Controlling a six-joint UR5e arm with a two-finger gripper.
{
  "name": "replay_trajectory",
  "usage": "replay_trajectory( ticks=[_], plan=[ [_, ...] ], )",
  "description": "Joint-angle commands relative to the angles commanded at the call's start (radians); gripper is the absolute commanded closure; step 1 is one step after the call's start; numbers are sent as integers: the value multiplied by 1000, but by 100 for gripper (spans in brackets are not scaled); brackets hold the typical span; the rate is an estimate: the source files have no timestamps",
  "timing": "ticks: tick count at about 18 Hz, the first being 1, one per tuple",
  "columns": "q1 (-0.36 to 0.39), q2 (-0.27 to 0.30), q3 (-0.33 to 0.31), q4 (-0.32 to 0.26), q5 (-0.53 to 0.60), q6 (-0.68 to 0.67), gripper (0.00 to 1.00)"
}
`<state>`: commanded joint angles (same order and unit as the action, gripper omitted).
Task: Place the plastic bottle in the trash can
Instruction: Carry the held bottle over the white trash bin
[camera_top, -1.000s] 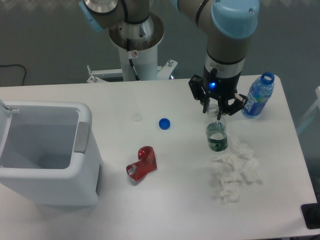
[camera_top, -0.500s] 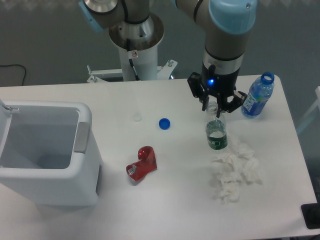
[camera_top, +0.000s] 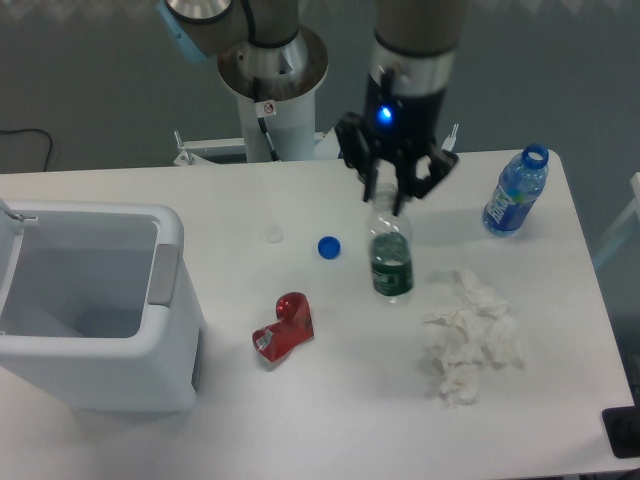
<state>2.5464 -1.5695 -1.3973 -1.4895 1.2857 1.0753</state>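
Note:
The plastic bottle (camera_top: 391, 258), clear with a dark green label band, hangs upright above the table's middle. My gripper (camera_top: 386, 200) is shut on its neck from above. The trash can (camera_top: 170, 300), a large white-grey bin with a grey panel on its right side, stands open at the left edge of the table, well to the left of the bottle.
A blue-labelled bottle (camera_top: 514, 192) stands at the far right. Crumpled white tissue (camera_top: 468, 335) lies to the right of the held bottle. A blue cap (camera_top: 328, 246) and a crushed red can (camera_top: 285, 326) lie between the bottle and the bin.
The gripper has lifted the green-labelled bottle and carried it left, away from the tissue and toward the blue cap.

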Motion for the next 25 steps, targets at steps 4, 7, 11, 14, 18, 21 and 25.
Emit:
replay_trajectory(
  ticks=[4,7,11,14,18,21,25],
  plan=[
    [-15,52,-25,8,-98,-52,90],
    [-47,72,-17,69,-141,-152,90],
    [-109,103,-17,143,-160,-251,90],
    [-167,109,-17,173,-161,-302,90],
    [-230,115,-15,178,-161,-313,90],
    [-270,112,-23,175,-158,-318,90],
    [-328,92,-25,172,-158,-334,90]
  ],
)
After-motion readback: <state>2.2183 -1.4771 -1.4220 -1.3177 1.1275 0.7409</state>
